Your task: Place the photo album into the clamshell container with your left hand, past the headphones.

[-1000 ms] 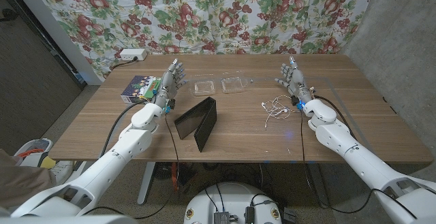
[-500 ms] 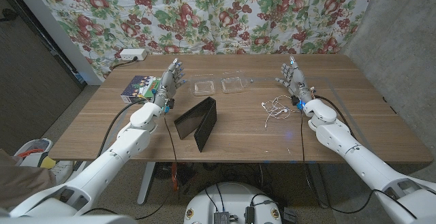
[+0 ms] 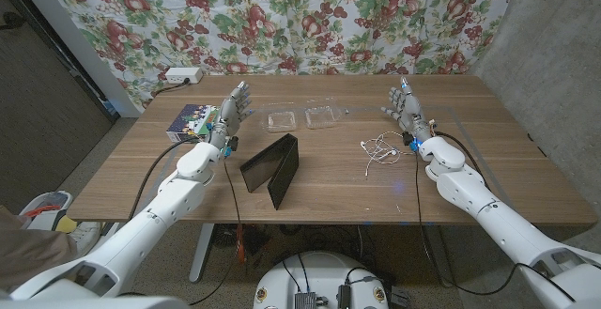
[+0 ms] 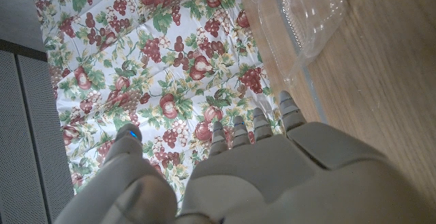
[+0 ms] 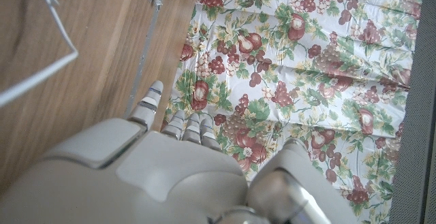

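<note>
The black photo album point(image 3: 271, 168) stands half open like a tent on the wooden table point(image 3: 488, 173), near the front middle. Behind it lies the clear clamshell container point(image 3: 300, 118), open in two halves, also seen as clear plastic point(image 4: 310, 13) in the left wrist view. White wired headphones point(image 3: 379, 149) lie to the right of the album. My left hand point(image 3: 231, 112) is raised with fingers apart, left of the container and behind the album's left side, holding nothing. My right hand point(image 3: 404, 105) is upright beyond the headphones, fingers apart and empty.
A colourful box point(image 3: 192, 121) lies just left of my left hand. A white power strip point(image 3: 178, 76) sits at the table's back left edge. A floral curtain point(image 3: 310, 18) hangs behind the table.
My left hand has drifted very slightly to the left. The album, container, headphones and right hand have not moved.
</note>
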Robot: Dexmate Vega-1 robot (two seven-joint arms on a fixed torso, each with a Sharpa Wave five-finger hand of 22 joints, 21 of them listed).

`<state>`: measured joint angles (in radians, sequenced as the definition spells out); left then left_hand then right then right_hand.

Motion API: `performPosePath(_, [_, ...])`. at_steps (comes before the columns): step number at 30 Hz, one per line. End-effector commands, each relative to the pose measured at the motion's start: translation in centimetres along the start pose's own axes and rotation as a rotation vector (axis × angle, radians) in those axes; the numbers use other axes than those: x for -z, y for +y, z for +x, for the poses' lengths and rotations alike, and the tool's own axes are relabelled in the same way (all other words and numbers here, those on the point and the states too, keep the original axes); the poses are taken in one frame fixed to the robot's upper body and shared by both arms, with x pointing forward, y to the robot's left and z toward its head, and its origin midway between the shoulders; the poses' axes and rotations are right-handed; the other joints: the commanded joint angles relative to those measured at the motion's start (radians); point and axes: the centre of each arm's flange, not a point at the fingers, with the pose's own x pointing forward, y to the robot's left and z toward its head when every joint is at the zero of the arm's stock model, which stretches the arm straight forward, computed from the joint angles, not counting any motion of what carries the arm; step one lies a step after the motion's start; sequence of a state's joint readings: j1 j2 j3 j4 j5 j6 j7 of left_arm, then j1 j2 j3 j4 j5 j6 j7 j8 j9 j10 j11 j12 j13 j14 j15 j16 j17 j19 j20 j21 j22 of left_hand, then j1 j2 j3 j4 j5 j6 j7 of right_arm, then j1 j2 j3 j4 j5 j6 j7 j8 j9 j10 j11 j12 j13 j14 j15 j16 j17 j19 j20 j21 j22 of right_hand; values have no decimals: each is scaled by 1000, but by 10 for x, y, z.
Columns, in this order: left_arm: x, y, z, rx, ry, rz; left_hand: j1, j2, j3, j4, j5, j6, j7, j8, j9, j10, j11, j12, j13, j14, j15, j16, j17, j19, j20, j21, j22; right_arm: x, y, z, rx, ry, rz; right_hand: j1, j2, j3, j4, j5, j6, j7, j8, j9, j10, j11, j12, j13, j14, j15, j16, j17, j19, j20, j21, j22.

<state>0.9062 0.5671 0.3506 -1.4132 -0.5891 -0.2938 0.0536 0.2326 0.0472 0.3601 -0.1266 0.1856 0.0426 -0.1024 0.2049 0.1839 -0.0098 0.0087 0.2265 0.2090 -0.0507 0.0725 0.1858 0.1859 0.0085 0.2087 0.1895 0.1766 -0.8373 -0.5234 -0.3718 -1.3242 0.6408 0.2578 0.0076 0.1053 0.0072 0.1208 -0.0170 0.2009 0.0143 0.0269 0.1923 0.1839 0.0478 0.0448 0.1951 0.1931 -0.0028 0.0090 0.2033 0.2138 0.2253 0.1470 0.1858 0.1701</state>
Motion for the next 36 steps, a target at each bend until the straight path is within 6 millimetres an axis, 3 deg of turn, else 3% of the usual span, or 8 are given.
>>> performPosePath(1, [-15, 0, -12, -25, -29, 63, 15, -1, 12, -2, 0, 13, -4, 8, 5, 5, -3, 6, 2, 3, -4, 8, 1, 4, -2, 8, 4, -1, 1, -4, 11, 5, -12, 9, -2, 5, -7, 5, 3, 12, 5, 4, 5, 29, 7, 3, 2, 21, 6, -1, 2, 2, 3, 2])
performPosePath(25, [-43, -1, -38, -50, -37, 238, 29, -4, 16, -13, -6, 30, 2, 8, 5, 14, 3, 9, 1, 0, 7, 6, 0, 0, 3, 6, 4, -5, 6, -6, 18, 12, -39, 12, -2, 4, -11, 4, -2, 20, 3, 4, 1, 31, 5, 3, -4, 22, 3, -3, -3, 7, 2, 2])
performPosePath(36, [-54, 7, -47, -30, -42, 283, 34, -4, 18, -15, -6, 35, 2, 8, 5, 18, 3, 10, 1, 0, 6, 6, 0, 0, 3, 7, 3, -12, 13, -17, 18, -1, -48, 13, -3, 4, -12, 4, -4, 19, 2, 4, -2, 25, 4, 3, -9, 16, 1, -3, -6, 8, 1, 2])
